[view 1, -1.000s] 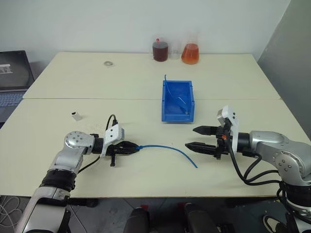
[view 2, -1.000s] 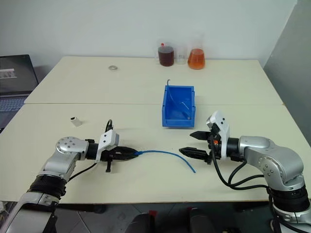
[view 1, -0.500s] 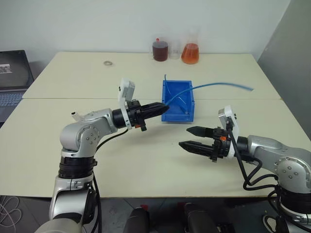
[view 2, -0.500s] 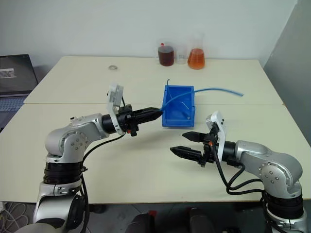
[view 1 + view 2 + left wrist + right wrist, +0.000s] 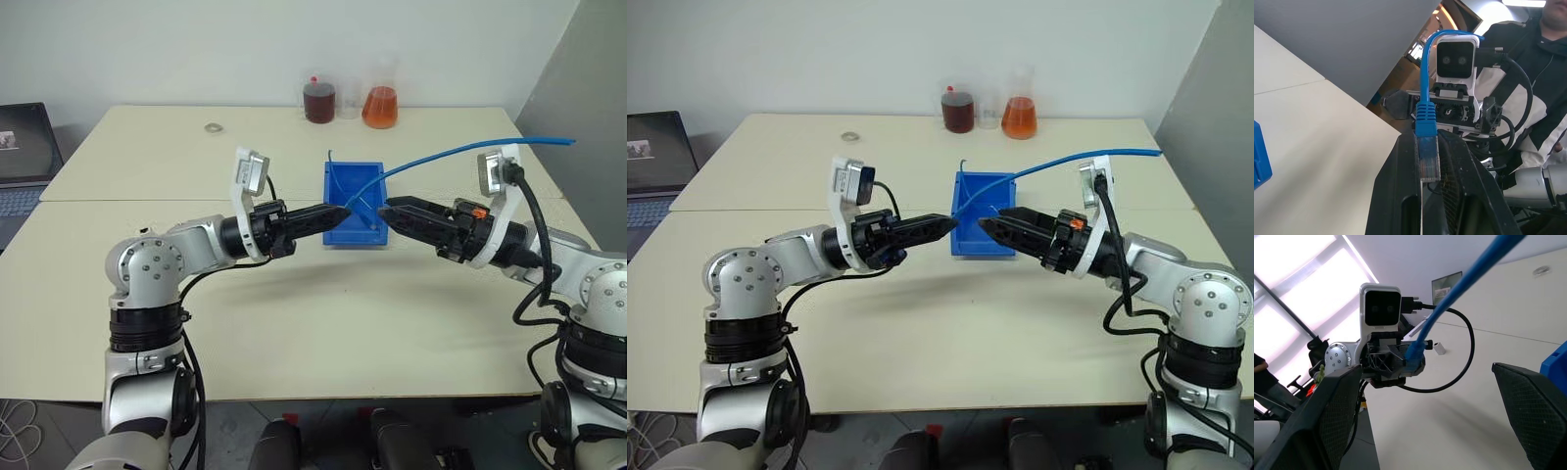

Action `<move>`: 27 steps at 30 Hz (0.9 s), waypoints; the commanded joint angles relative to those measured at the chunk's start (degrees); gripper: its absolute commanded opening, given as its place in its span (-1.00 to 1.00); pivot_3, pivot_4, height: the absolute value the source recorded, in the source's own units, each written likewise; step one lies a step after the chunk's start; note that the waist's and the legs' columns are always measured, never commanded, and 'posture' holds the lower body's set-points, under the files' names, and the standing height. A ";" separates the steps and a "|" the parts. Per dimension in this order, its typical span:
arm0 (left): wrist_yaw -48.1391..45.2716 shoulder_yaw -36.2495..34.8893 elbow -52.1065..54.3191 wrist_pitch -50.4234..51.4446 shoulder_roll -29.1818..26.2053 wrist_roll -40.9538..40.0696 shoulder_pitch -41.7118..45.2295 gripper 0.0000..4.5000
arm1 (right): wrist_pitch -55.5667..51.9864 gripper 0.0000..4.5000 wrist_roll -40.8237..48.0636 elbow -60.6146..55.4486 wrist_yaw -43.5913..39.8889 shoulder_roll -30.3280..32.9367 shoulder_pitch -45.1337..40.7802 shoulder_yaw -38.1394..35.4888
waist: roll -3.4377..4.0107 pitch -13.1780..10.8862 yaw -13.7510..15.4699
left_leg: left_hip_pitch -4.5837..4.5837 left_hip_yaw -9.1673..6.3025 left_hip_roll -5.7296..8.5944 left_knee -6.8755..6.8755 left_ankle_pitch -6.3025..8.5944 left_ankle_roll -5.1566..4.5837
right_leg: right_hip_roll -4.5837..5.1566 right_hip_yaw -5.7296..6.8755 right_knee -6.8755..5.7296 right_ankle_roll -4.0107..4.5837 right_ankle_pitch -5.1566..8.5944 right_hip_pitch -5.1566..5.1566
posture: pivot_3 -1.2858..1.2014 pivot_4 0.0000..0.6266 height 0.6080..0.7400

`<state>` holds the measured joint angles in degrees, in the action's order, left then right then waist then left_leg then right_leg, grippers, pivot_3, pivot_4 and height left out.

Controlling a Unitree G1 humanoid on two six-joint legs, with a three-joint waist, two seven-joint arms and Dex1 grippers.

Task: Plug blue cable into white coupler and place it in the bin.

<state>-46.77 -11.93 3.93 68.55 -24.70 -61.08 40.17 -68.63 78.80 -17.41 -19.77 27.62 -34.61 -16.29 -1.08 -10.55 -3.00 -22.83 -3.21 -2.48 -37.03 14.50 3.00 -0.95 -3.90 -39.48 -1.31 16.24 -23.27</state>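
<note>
The long, thin, light-blue flexible cable (image 5: 441, 157) is clamped at its clear plug end (image 5: 1428, 159) by the left gripper (image 5: 333, 212), whose fingers are clenched on it in front of the bright-blue rectangular plastic bin (image 5: 336, 233). From there the cord arcs up and over the right gripper (image 5: 991, 228), whose fingers are spread wide with nothing between them. The cord is judged light and limp (it will sag and swing), so it is best taken near the stiff plug. The tiny white boxy coupler (image 5: 1439, 348) lies on the table, well apart from both grippers. Two cables, one coupler, one bin and two flasks of liquid (image 5: 382, 107) are counted.
</note>
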 commanded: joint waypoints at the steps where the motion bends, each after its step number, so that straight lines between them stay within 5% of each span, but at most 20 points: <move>1: 0.79 -1.04 1.28 0.10 0.53 -2.86 0.27 -0.90 | 1.67 1.00 1.99 -1.18 0.92 -0.79 -0.37 1.59 | 0.00 0.00 -0.01 | 0.00 0.00 0.00 0.00 0.00 0.00 | 0.00 0.00 0.00 0.00 0.00 0.00 | 0.03 -0.52 1.00; 9: 1.78 -0.54 1.53 -0.24 0.97 -3.84 0.55 -0.90 | 4.29 1.00 -0.28 1.53 -0.11 -3.24 -1.78 5.58 | 0.00 0.00 -0.01 | 0.00 0.00 0.00 0.00 0.00 0.00 | 0.00 0.00 0.00 0.00 0.00 -0.01 | 0.03 -0.52 1.00; 11: 1.42 -0.22 2.16 -0.27 0.58 -3.73 0.11 -0.90 | 4.76 0.87 -0.47 2.39 -0.53 -3.43 -2.26 5.83 | 0.00 0.00 -0.01 | 0.00 0.00 0.00 0.00 0.00 0.00 | -0.01 0.00 0.00 0.00 0.00 -0.01 | 0.03 -0.52 1.00; 27: 1.79 -0.06 2.21 -0.16 0.19 -4.00 0.08 -0.90 | 4.62 -0.78 -0.21 4.01 -2.65 -3.72 -2.85 7.26 | 0.00 0.00 -0.01 | 0.00 0.02 0.00 0.02 0.00 0.00 | 0.00 -0.01 0.02 0.00 0.00 -0.02 | 0.03 -0.52 1.00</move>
<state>-44.43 -11.69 4.27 68.60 -24.17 -63.18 39.66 -64.41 77.79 -12.03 -21.79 24.17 -36.62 -9.37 -1.07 -10.55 -3.01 -22.83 -3.19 -2.48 -37.01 14.50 3.00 -0.96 -3.91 -39.46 -1.32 16.24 -23.29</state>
